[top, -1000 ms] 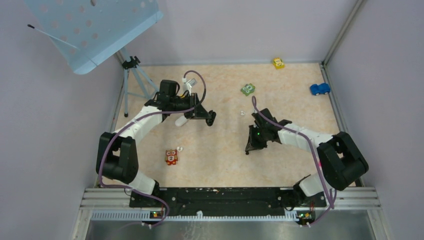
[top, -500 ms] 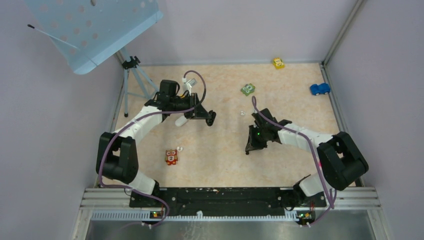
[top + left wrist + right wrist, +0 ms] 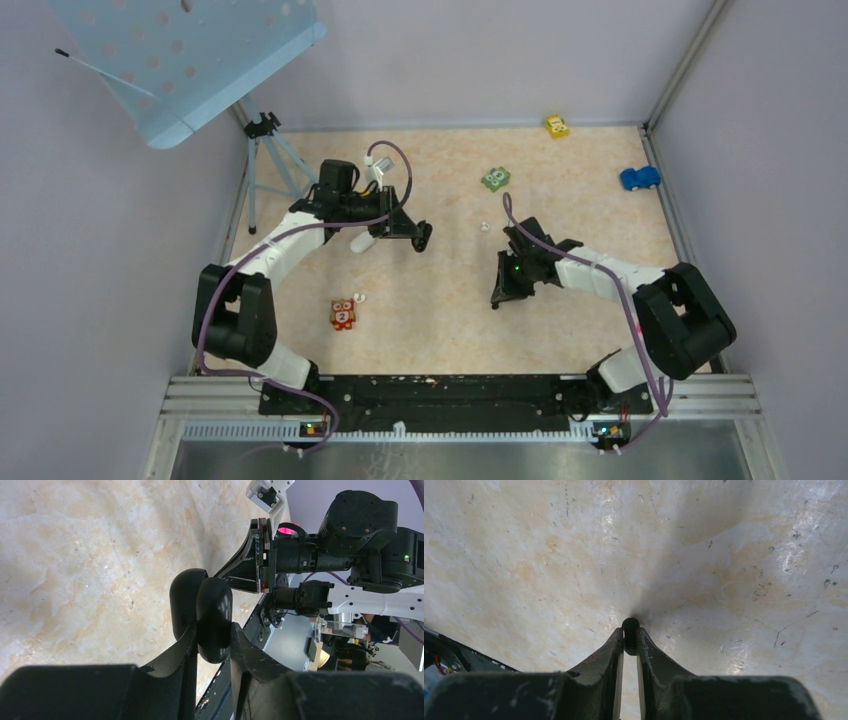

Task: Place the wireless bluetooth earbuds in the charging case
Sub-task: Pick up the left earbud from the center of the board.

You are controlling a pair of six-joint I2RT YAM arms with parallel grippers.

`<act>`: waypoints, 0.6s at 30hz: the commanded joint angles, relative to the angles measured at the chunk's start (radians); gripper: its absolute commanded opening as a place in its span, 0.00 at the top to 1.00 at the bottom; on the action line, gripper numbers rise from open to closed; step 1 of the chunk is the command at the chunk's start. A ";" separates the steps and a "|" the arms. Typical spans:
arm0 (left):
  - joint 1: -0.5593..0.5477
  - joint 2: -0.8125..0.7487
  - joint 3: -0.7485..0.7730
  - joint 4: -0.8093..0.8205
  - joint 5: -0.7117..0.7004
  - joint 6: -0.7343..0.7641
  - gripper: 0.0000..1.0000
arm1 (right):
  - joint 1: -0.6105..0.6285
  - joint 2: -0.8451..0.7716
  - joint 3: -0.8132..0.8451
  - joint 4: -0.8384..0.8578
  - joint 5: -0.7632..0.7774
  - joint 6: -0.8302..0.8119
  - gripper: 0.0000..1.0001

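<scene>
Pinching the black earbud [image 3: 630, 628] in the right gripper [image 3: 630, 636], low at the tabletop [image 3: 734, 555], right of centre. Clamping the black charging case [image 3: 202, 605], apparently open, in the left gripper [image 3: 214, 632], farther left. Lift, carry left, align bud over socket, lower slowly without loosening.

1. The left arm [image 3: 285, 243] reaches forward from its base and folds inward, so the left gripper [image 3: 424, 238] points sideways towards the right arm [image 3: 612, 272]
2. Its 2 fingers [image 3: 170, 665] are clamped on a black charging case [image 3: 202, 607]
3. The right arm bends inward at the elbow, with the right gripper [image 3: 496, 296] tipped steeply downward
4. Its 2 fingers [image 3: 599, 660] pinch a black earbud [image 3: 630, 628] at their very tips
</scene>
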 commanded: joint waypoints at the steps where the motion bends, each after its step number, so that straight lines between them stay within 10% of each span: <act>1: -0.005 -0.010 0.025 0.039 0.025 -0.005 1.00 | 0.008 0.008 -0.008 -0.007 0.020 -0.017 0.85; 18: -0.006 -0.016 0.017 0.043 0.032 0.000 1.00 | 0.008 -0.019 0.006 -0.014 0.020 -0.009 1.00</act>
